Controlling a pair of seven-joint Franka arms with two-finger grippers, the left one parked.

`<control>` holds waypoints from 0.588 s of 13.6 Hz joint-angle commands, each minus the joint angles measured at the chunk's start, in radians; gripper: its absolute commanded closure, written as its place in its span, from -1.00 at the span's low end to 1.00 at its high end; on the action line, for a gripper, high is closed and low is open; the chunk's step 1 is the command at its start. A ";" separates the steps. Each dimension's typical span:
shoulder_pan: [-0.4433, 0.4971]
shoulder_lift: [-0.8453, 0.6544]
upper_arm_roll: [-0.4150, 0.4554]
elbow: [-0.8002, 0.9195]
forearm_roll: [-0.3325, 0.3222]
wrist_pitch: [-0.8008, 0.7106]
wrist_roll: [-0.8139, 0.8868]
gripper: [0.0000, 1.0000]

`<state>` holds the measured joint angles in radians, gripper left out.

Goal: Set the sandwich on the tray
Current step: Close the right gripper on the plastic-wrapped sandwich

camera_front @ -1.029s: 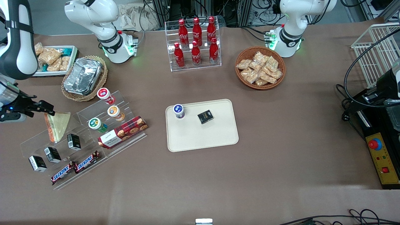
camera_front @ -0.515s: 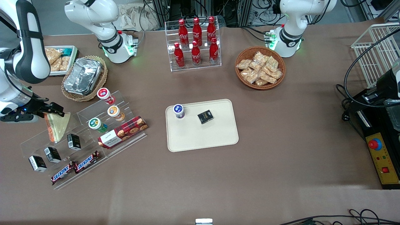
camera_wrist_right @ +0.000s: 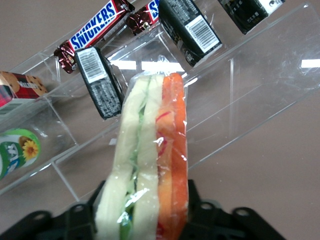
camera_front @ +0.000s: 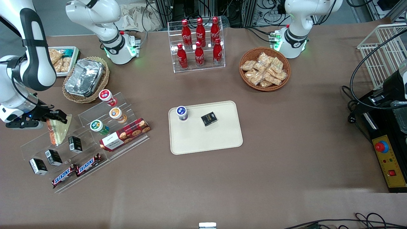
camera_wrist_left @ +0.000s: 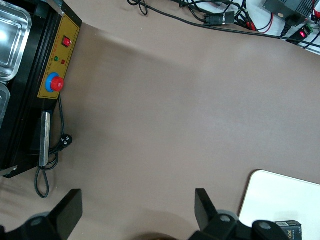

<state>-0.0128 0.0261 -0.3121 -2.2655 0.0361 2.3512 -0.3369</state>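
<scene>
While the black gripper (camera_front: 56, 117) closes around the plastic-wrapped triangle sandwich (camera_front: 58, 131) on its clear shelf, the flat cream tray (camera_front: 219, 140) waits; lifting and carrying remain.

The sandwich (camera_wrist_right: 150, 150) was wrapped in glossy, crinkled clear film, and the matt black pincer (camera_wrist_right: 145, 212) stood around its base. Under it the stepped display rack (camera_wrist_right: 240, 95) was clear, shiny acrylic. The tray (camera_front: 222, 140) was smooth, matt cream plastic on a dull brown tabletop (camera_front: 286, 127).
</scene>
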 commanded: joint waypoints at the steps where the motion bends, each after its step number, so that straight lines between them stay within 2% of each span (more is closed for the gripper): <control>1: 0.004 0.005 0.001 0.007 0.022 0.010 -0.010 0.75; 2: 0.005 0.000 0.002 0.018 0.022 -0.004 -0.011 1.00; 4: 0.014 -0.023 0.008 0.070 0.021 -0.105 -0.039 1.00; 6: 0.040 -0.029 0.011 0.191 0.018 -0.296 -0.193 1.00; 8: 0.075 -0.040 0.011 0.277 0.016 -0.413 -0.310 1.00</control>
<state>0.0319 -0.0027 -0.2976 -2.0839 0.0362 2.0563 -0.5389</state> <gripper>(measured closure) 0.595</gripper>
